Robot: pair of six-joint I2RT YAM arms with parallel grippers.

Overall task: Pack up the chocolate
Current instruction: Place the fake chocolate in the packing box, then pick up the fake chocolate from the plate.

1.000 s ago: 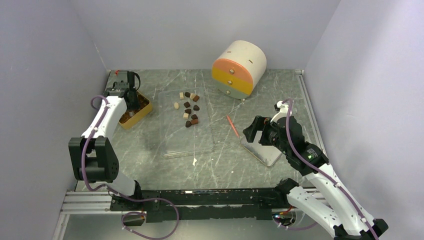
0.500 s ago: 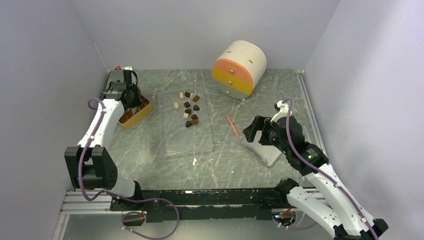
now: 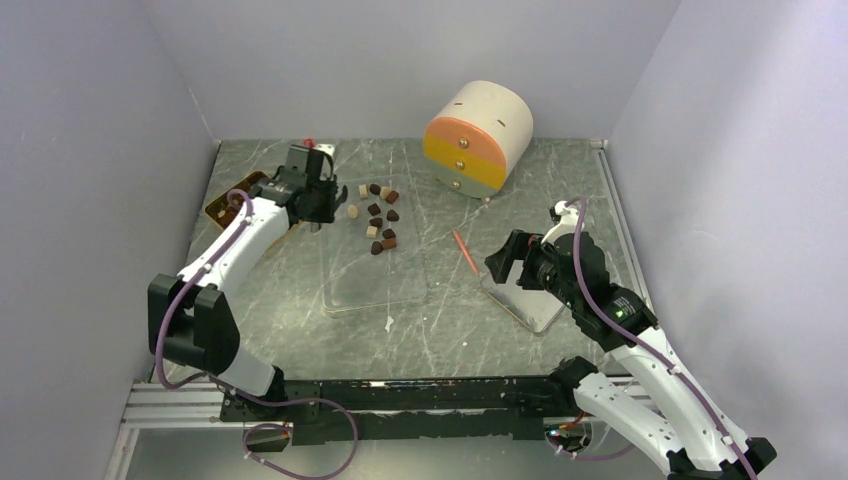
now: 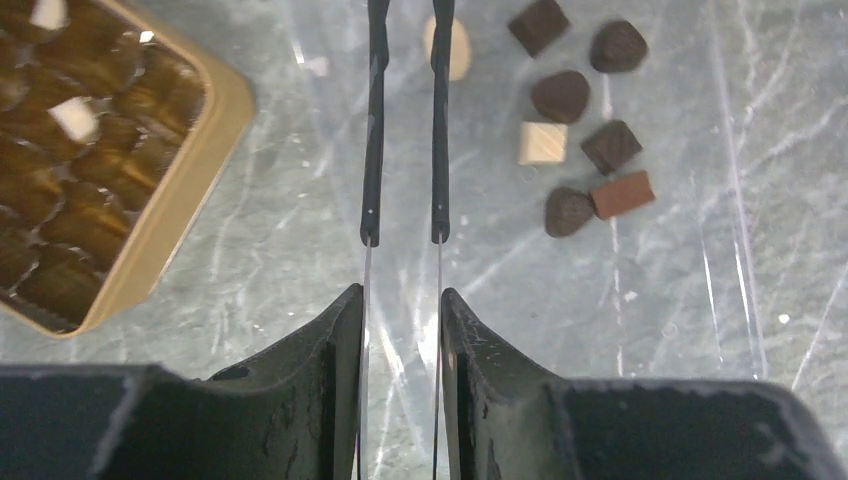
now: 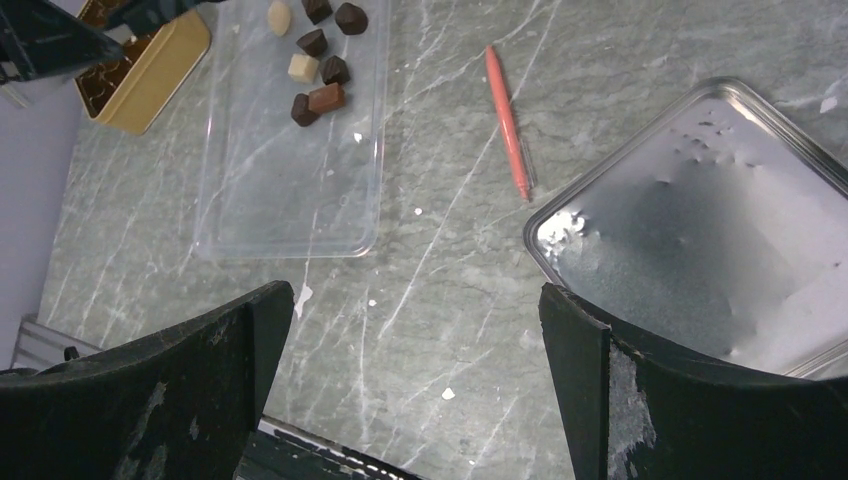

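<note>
Now my left gripper (image 4: 405,30) has swung off the golden compartmented tray (image 4: 215,120) to the clear tray (image 3: 375,280), jaws narrowly parted and empty: I judge a fresh pick begins. The chocolate (image 4: 560,95) lies loose there, a cream dome (image 4: 455,48) just beyond the tips. My right gripper (image 5: 415,300) hangs spread wide.

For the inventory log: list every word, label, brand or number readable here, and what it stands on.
None readable: the cream drum with orange and yellow drawer fronts, the golden-brown compartmented tray, the thin orange-red stick, the shiny metal tray and the clear plastic tray show no legible print.
</note>
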